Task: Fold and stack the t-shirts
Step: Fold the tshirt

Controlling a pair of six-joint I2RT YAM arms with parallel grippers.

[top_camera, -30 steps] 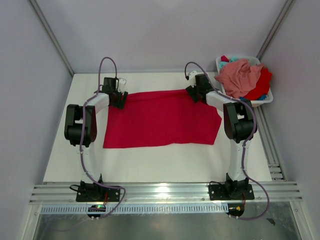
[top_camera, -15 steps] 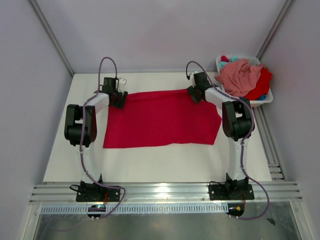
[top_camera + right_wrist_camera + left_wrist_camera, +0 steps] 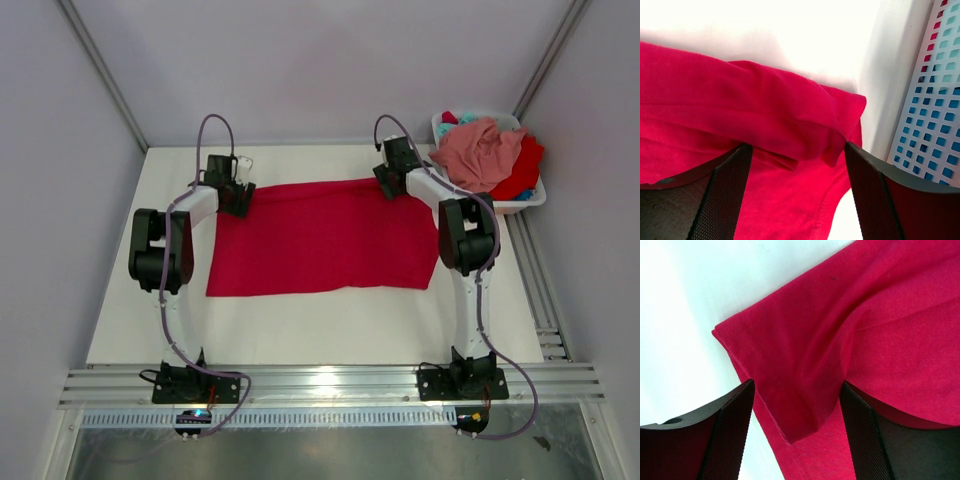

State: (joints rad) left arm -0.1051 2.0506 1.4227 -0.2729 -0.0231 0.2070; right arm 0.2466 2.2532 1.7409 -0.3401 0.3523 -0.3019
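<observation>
A bright red t-shirt (image 3: 320,235) lies flat on the white table as a wide folded rectangle. My left gripper (image 3: 238,196) is at its far left corner, and my right gripper (image 3: 392,184) is at its far right corner. In the left wrist view the left gripper (image 3: 796,415) is open, with a doubled-over red corner (image 3: 800,405) lying loose between its fingers (image 3: 730,435). The right gripper (image 3: 797,170) is open too and straddles a rolled red fold (image 3: 805,130). More t-shirts fill the basket: salmon pink (image 3: 482,150), red (image 3: 522,172) and a bit of teal (image 3: 466,120).
The white plastic basket (image 3: 530,200) stands at the far right corner, close beside my right gripper; its lattice wall (image 3: 940,100) shows in the right wrist view. Grey walls and metal posts enclose the table (image 3: 300,320). A rail (image 3: 320,385) carries both arm bases.
My right gripper has slid a little toward the table's far edge, and the shirt's right edge has stayed where it was. The left arm has held still.
</observation>
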